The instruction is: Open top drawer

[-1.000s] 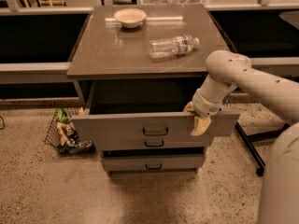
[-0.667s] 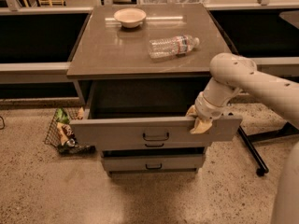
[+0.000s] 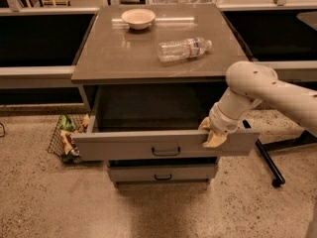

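Note:
The top drawer [image 3: 124,145] is pulled well out of the grey-brown cabinet [image 3: 114,58], and its deep, dark box shows empty. Its flat front carries a small black bar handle [image 3: 166,151] at centre. My gripper [image 3: 211,134] is at the right end of the drawer front's top edge. One tan finger [image 3: 216,141] lies on the outer face and the other sits inside the box, so it is shut on the front panel. A narrower lower drawer [image 3: 162,173] with a similar handle sits closed beneath.
A bowl [image 3: 138,18] and a plastic water bottle [image 3: 184,48] lying on its side rest on the cabinet top. A wire basket of snack bags [image 3: 65,139] sits on the floor to the left. A black stand leg [image 3: 270,165] crosses the floor to the right.
The top drawer has slid further out toward the camera. My gripper has moved with it, still on the right end of the front's top edge.

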Tool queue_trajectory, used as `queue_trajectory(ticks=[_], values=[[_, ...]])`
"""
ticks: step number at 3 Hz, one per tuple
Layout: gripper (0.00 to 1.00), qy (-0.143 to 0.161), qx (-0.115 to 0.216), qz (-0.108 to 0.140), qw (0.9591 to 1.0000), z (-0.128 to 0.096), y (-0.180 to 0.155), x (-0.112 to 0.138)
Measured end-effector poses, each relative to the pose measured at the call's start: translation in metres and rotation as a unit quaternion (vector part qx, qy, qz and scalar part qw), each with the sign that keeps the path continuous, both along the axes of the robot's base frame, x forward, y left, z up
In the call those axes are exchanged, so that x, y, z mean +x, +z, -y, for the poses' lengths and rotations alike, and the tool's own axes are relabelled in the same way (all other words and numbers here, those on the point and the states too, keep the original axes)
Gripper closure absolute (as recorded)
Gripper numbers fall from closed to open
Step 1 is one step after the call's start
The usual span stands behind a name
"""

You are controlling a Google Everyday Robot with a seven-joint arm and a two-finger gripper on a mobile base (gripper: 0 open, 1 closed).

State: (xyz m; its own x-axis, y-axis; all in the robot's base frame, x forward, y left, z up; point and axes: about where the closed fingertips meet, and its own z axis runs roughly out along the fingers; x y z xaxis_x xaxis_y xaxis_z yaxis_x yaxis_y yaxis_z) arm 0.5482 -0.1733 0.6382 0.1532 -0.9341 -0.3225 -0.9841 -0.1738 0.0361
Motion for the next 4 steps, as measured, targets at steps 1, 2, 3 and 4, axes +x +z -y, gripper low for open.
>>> queue_trajectory(ticks=[1, 2, 3, 4], values=[[1.00, -0.008, 0.003, -0.006, 0.9999, -0.001, -0.001, -0.008], [1.00, -0.008, 0.003, -0.006, 0.9999, -0.001, -0.001, -0.009], [1.00, -0.024, 0.009, -0.018, 0.9995, -0.001, 0.000, -0.028], [0.97, -0.024, 0.009, -0.019, 0.9995, -0.001, 0.000, -0.028]])
